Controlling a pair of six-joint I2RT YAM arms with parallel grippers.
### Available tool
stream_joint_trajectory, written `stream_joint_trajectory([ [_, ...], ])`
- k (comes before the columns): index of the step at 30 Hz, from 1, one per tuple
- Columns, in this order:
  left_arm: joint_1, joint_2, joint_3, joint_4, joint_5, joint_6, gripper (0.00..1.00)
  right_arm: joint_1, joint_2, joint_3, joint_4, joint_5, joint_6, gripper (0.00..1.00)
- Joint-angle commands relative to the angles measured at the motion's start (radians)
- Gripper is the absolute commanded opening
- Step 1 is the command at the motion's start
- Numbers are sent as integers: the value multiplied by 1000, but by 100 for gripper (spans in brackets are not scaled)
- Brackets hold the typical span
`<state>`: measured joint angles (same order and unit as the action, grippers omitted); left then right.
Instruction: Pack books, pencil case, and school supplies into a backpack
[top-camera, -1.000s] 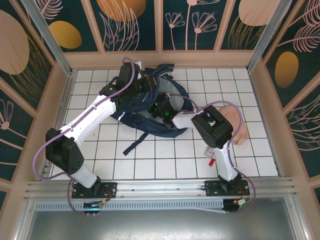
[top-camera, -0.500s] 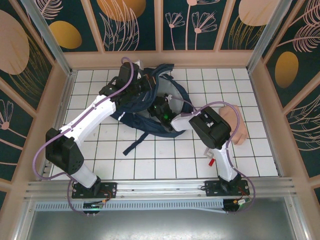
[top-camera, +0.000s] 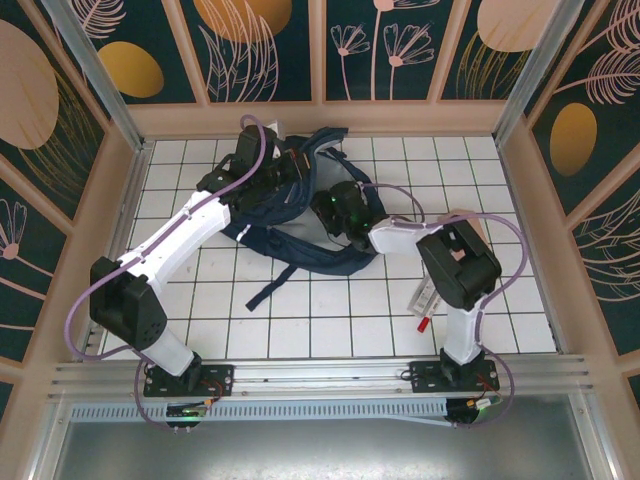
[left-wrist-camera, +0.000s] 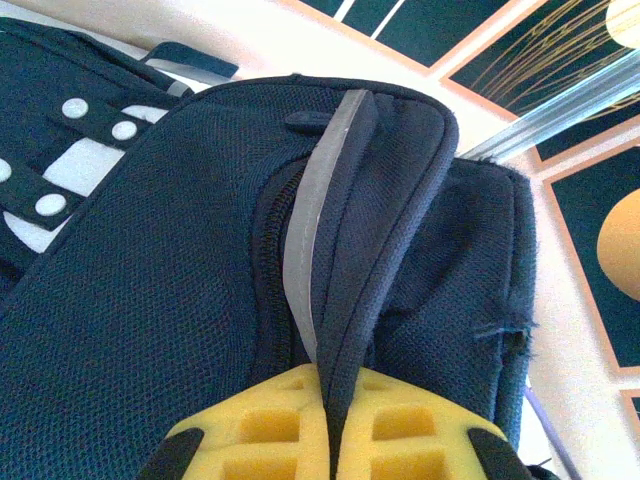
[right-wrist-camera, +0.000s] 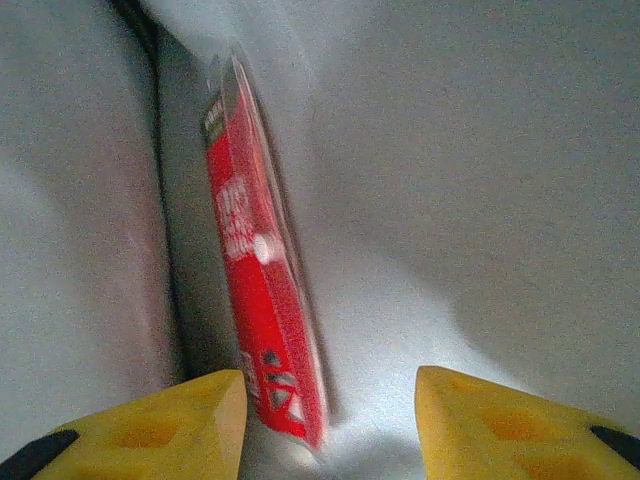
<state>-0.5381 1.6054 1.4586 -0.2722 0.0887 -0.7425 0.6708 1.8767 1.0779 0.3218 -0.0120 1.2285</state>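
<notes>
Right wrist shows our right gripper (right-wrist-camera: 330, 405), fingers apart, beside the thin red booklet (right-wrist-camera: 255, 290); withdrawing, we could snag it. Our left gripper (left-wrist-camera: 330, 425), clamped on the navy fabric backpack (left-wrist-camera: 150, 300), might slip.

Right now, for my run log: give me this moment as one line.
left tool: shut on backpack edge | right tool: open, inside backpack | red booklet: on edge inside, not clamped

white print on red booklet (right-wrist-camera: 262, 300), blurred, nothing legible
</notes>
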Motion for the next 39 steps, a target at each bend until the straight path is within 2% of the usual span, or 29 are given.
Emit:
stream_joint_trajectory([
  [1, 10, -54, 7, 90, -22, 21, 0, -12, -130, -38, -156, -8, -195, 47],
  [6, 9, -51, 7, 80, 14, 90, 0, -104, -381, -76, -409, 33, -424, 47],
  [9, 10, -41, -21, 81, 52, 148, 0, -189, -543, -116, -611, 129, -515, 49],
  [10, 10, -37, -34, 77, 59, 161, 0, -228, -597, -140, -665, 166, -541, 52],
  [12, 9, -36, -65, 87, 84, 191, 0, -340, -674, -184, -749, 186, -614, 57],
  [14, 10, -43, -107, 112, 106, 215, 0, -476, -707, -219, -804, 207, -674, 69],
  [17, 9, -48, -156, 123, 106, 242, 0, -697, -694, -251, -798, 124, -749, 72],
  [20, 9, -43, -168, 88, 99, 274, 0, -844, -633, -265, -764, 37, -806, 75],
  [22, 10, -44, -169, 64, 95, 292, 0, -858, -575, -258, -773, 33, -863, 75],
  [29, 9, -74, -159, 30, 139, 337, 0, -795, -367, -222, -823, 33, -1003, 74],
  [36, 9, -74, -82, -14, 129, 363, 0, -719, -188, -106, -895, 100, -1034, 75],
  [39, 10, -74, -56, -25, 118, 370, 0, -670, -170, -58, -930, 105, -1028, 75],
])
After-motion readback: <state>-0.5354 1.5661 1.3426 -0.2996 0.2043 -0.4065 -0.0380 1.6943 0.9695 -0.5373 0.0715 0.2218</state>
